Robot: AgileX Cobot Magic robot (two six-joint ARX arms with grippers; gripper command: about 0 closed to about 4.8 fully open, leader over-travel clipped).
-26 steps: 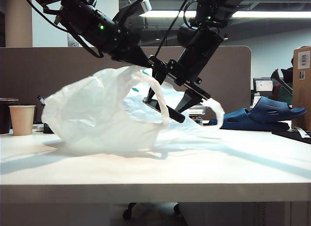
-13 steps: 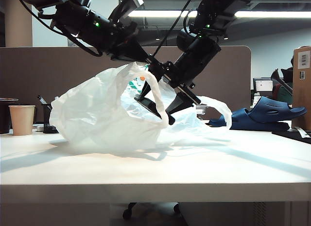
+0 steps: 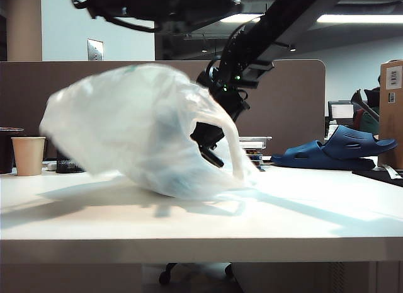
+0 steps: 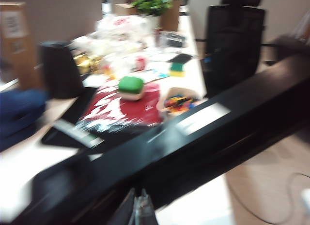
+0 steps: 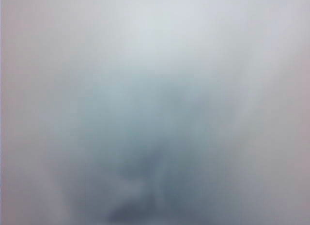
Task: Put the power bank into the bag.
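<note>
Tabletop [image 3: 315,224] bag [image 3: 126,129] engulfs right gripper [image 3: 211,148]; left gripper [image 4: 140,211] above.

Low table-edge side view; blurred wrist close-ups.

Black arms [image 3: 271,34], seemingly cabled, green indicator lights.

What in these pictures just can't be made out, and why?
- Power bank: seen in no view; the blurred white bag may cover it.
- Right gripper: exterior view shows only dark parts at the bag's opening; the fingers are hidden, and the right wrist view is a grey-white blur.
- Left gripper: cut off by the left wrist picture's edge; the exterior view shows it only as a dark blur above the bag.
</note>
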